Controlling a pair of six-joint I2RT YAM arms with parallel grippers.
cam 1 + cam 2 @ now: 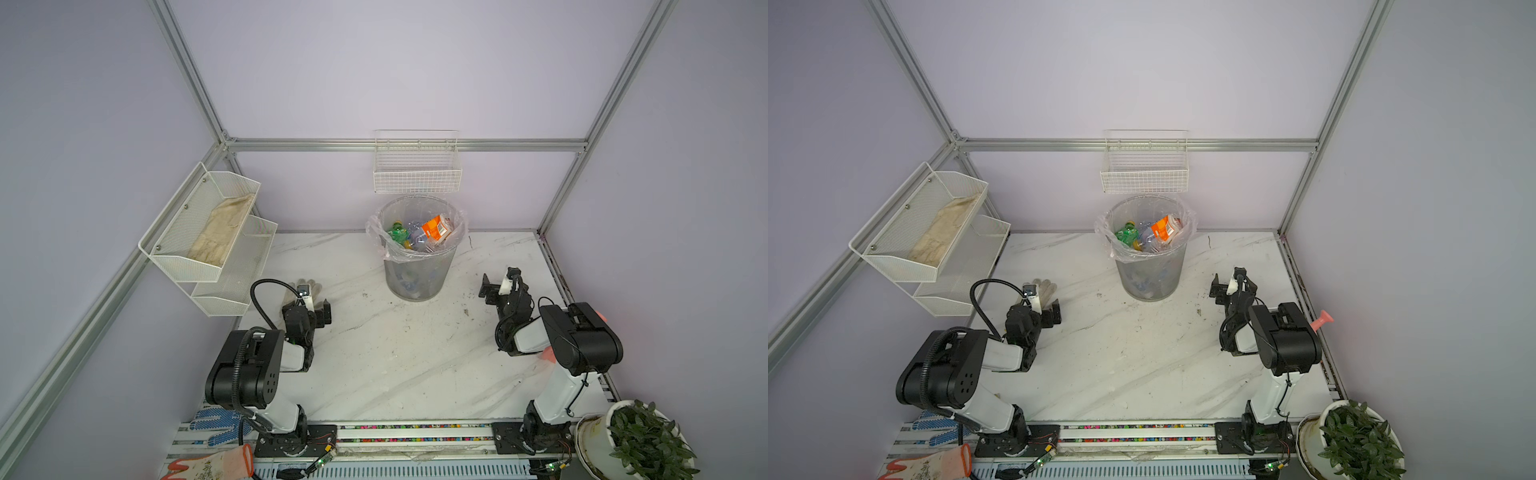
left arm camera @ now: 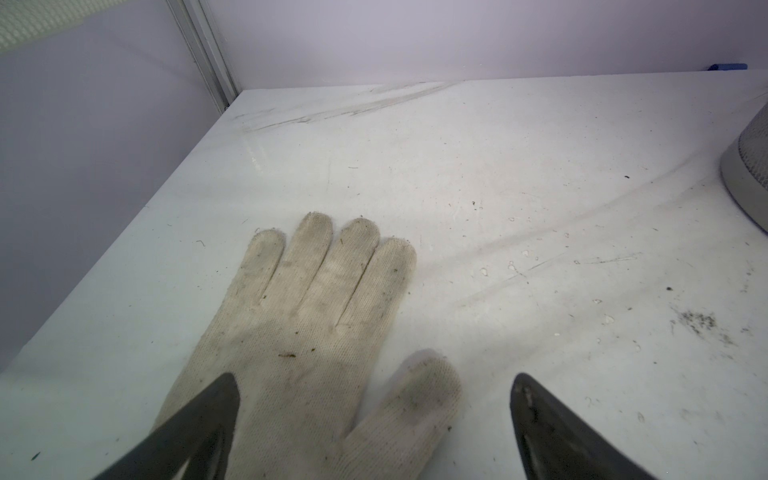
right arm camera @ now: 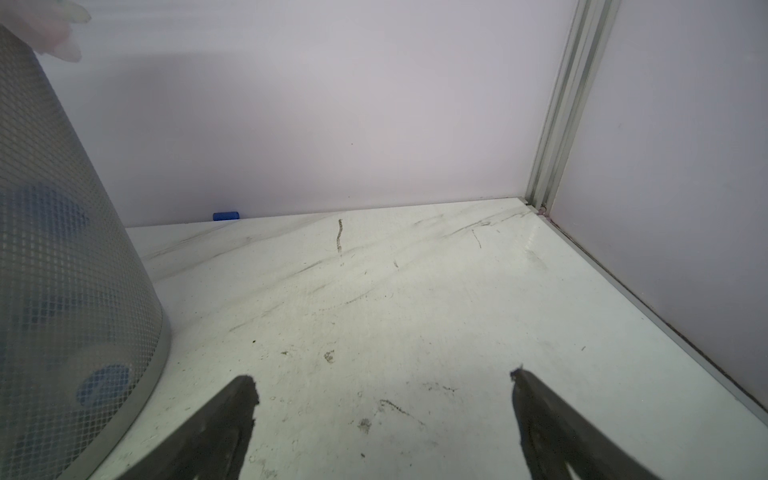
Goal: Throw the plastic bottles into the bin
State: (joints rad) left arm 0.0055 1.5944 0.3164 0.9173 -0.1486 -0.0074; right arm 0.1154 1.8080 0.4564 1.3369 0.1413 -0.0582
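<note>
The left hand is spread wide and empty over a soiled white knitted glove lying flat on the white marbled desk. The right hand is likewise spread, holding nothing, above bare desk just beside the round grey metal-mesh bin with its clear plastic liner. The plastic bottles, green, clear and orange-labelled, lie heaped inside the bin. No bottle shows on the desk in any view, so the task looks complete. A small blue object by the back wall is too small to identify.

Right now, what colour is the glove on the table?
The glove is dirty off-white; left wrist view.
</note>
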